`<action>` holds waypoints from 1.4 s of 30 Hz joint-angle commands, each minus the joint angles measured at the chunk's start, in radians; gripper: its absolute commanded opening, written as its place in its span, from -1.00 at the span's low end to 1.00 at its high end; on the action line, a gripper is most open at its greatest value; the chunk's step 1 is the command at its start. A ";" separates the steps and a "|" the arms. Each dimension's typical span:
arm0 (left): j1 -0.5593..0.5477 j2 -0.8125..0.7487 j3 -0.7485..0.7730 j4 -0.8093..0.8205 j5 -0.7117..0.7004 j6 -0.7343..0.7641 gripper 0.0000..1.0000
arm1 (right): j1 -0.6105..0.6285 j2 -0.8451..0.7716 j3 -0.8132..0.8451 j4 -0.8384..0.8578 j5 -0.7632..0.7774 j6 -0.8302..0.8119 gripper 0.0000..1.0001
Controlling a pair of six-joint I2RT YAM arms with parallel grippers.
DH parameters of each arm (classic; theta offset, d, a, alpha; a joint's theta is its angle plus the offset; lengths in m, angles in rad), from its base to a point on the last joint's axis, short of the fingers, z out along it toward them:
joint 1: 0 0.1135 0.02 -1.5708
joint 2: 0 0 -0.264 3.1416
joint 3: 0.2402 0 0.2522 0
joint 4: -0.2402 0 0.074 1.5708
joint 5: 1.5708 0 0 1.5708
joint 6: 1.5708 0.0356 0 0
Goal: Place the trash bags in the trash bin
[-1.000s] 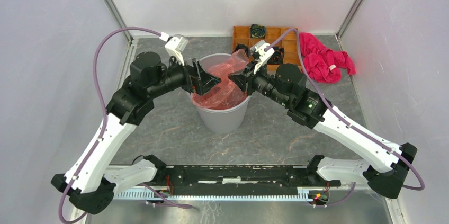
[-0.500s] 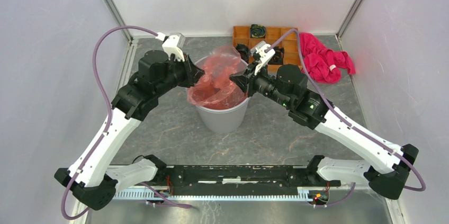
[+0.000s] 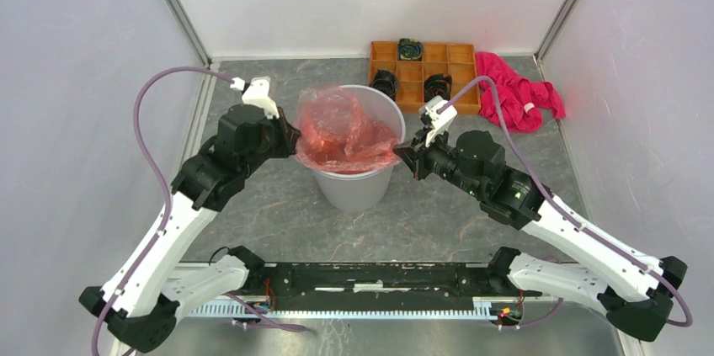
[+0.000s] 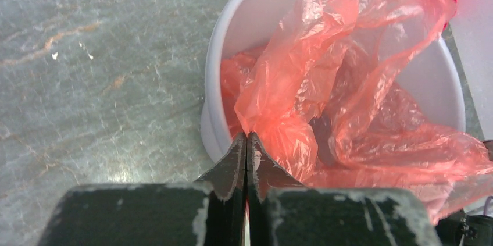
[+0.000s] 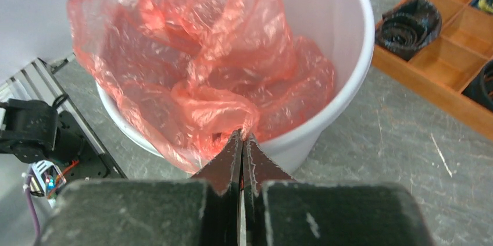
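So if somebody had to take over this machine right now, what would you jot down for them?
Grippers: the left gripper is shut, pinching the trash bag at the left rim of the trash bin. The right gripper is shut, pinching the same bag at the bin's right rim.
Things: the bin stands upright mid-table. The bag is bunched up, partly inside the bin, puffing above the rim and draped over parts of it.
Done: the bag is gripped on both sides, with much of it in the bin.
Left: probably settle the rest of the bag into the bin, then let go.
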 commanded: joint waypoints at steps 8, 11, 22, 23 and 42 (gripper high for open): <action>0.001 -0.246 -0.161 0.066 -0.026 -0.191 -0.95 | -0.002 -0.108 -0.102 -0.007 0.034 0.044 -0.97; 0.002 -0.250 -0.178 0.057 0.001 -0.206 -0.94 | -0.001 -0.136 -0.150 0.008 0.037 0.057 -0.91; 0.002 -0.244 -0.260 0.038 -0.060 -0.238 -0.91 | -0.002 -0.157 -0.260 0.049 0.087 0.021 -0.73; 0.002 -0.226 -0.260 0.047 -0.065 -0.232 -0.91 | -0.001 -0.145 -0.255 0.064 0.104 0.000 -0.71; 0.001 -0.152 -0.259 0.135 -0.044 -0.135 -0.73 | -0.002 -0.061 0.084 -0.202 0.128 -0.345 0.50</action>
